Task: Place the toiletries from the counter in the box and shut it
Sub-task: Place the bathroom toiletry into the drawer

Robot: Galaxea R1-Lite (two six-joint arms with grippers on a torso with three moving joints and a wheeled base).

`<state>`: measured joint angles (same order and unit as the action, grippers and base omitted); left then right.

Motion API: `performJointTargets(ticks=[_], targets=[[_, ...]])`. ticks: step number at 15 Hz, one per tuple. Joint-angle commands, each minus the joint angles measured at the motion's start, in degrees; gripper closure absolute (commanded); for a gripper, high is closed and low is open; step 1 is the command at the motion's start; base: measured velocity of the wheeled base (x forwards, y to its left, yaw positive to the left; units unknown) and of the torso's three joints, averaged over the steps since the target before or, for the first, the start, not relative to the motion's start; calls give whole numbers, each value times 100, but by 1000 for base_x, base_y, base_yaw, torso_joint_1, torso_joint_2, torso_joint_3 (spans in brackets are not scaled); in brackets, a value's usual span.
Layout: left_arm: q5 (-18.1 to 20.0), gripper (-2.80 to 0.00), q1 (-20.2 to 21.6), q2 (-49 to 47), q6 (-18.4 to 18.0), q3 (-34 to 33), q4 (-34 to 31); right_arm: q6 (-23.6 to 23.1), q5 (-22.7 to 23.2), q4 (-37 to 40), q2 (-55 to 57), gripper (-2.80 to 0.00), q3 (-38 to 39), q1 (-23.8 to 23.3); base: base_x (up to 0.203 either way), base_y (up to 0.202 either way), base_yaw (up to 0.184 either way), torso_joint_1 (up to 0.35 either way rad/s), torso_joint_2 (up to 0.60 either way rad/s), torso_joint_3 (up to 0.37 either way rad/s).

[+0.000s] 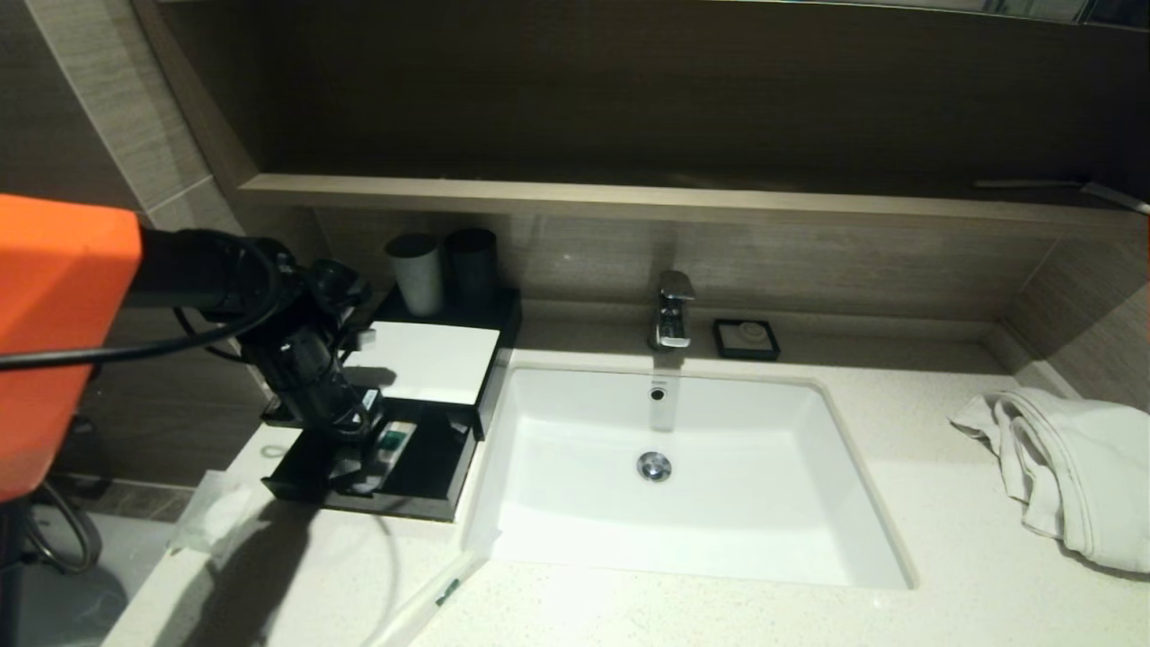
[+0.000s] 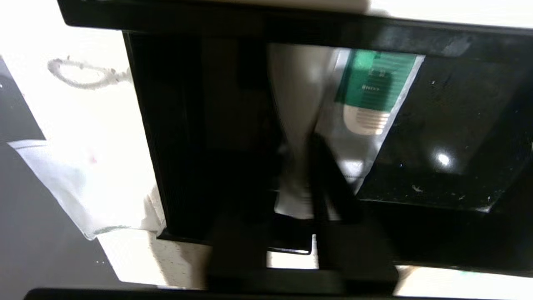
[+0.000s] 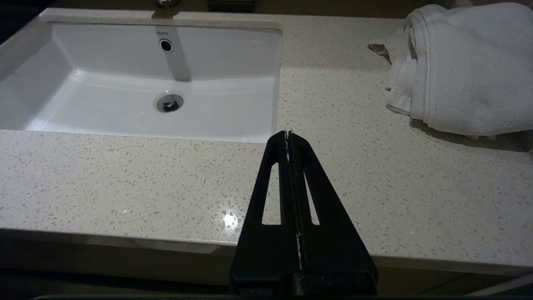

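Note:
The box [image 1: 431, 361] stands at the counter's [image 1: 719, 615] left end with its black drawer [image 1: 427, 472] pulled out. My left gripper [image 1: 355, 460] reaches down into the drawer. Its fingers stand a little apart, so it is open [image 2: 291, 166], and a pale sachet [image 2: 295, 104] lies between them on the drawer floor [image 2: 437, 137]. A green-marked sachet [image 2: 374, 87] lies beside it [image 1: 395, 440]. On the counter a squarish clear packet [image 1: 220, 517] rests left of the drawer, and a long sachet [image 1: 431, 600] lies near the front edge. My right gripper [image 3: 288, 135] is shut and empty.
A white basin [image 1: 719, 503] with a tap [image 1: 672, 310] fills the middle of the counter. A pale cup [image 1: 418, 274] and a dark cup [image 1: 473, 261] stand behind the box. A black soap dish [image 1: 747, 339] sits by the tap and a white towel [image 1: 1069, 467] lies at right.

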<state>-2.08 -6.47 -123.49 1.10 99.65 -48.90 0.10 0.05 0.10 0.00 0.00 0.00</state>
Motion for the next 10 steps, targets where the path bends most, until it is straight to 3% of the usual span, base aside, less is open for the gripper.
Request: performJointTargets(ticks=[1,10], targets=[[-2,-280,-3,71,5,-7,-59,-1,4,-1,0,0,0,0,0,0,0,0,0,0],[21,-280,-3,861,40,-78,-411,-1,4,-1,0,0,0,0,0,0,0,0,0,0]])
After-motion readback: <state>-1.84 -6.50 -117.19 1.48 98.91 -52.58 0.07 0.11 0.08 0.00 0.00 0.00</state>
